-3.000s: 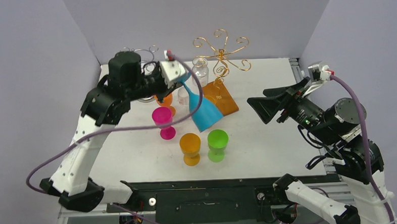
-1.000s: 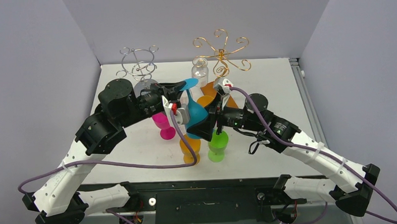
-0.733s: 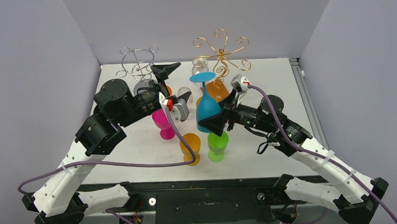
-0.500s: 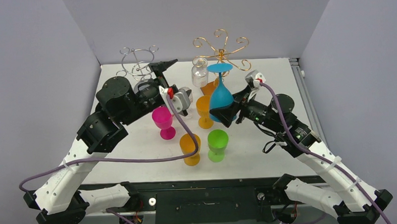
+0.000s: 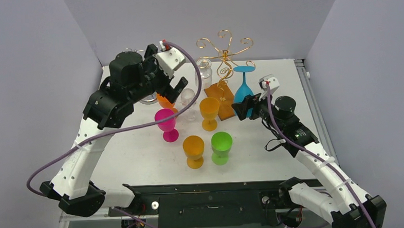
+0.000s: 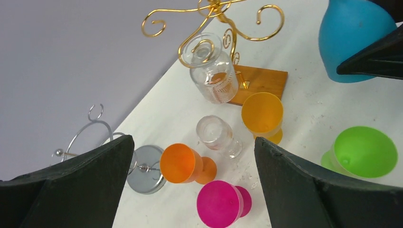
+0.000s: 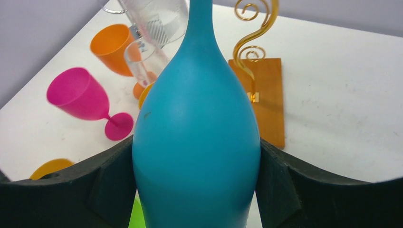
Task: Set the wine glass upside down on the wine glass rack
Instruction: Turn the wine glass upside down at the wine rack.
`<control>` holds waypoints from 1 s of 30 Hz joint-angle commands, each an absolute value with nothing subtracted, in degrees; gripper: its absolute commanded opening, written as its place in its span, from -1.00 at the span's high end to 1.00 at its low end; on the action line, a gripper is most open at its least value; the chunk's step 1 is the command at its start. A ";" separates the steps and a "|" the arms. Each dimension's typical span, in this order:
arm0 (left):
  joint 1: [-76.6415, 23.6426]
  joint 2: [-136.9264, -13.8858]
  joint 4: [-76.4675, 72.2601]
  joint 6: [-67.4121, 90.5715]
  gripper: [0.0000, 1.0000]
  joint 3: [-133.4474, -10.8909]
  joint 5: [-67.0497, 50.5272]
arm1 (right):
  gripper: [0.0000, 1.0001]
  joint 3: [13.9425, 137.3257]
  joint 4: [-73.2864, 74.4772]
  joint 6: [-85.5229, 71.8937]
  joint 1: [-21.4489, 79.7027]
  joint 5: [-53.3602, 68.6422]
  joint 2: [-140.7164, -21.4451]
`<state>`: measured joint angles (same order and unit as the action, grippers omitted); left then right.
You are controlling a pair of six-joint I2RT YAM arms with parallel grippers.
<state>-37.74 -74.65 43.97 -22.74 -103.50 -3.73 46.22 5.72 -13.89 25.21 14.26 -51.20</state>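
Blue wine glass [image 5: 244, 89], inverted, bowl clamped in my right gripper [image 5: 242, 108], at 3 o'clock of the gold rack [image 5: 225, 54]; my left gripper [image 6: 193, 139] gapes wide, empty.

Blue wine glass [image 7: 197, 142]: smooth matt opaque plastic look, one small dark speck. Gold rack [image 5: 224, 55]: glossy metal wire on a satin wooden base [image 6: 263, 81]; silver rack [image 6: 142, 164]: shiny metal wire, dull metal disc. Clear tumbler [image 6: 216, 135]: glossy and see-through; pink goblet [image 6: 219, 204] and green goblet [image 6: 365, 151]: smooth plastic; table [image 6: 313, 109]: matt white, speckled.
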 commanded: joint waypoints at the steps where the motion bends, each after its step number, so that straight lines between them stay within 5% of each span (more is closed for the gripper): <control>1: -34.17 -76.61 50.52 -15.49 -0.93 -109.52 -6.50 | 0.06 46.79 -3.42 -12.18 23.21 15.91 -53.90; 30: -33.75 -78.40 58.18 -12.57 -0.92 -110.10 -1.30 | 0.10 53.10 -8.61 -6.48 25.68 17.05 -69.86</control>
<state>-34.02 -78.11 58.61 -13.85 -108.40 -3.14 49.39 -6.59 -10.39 23.73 16.86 -68.66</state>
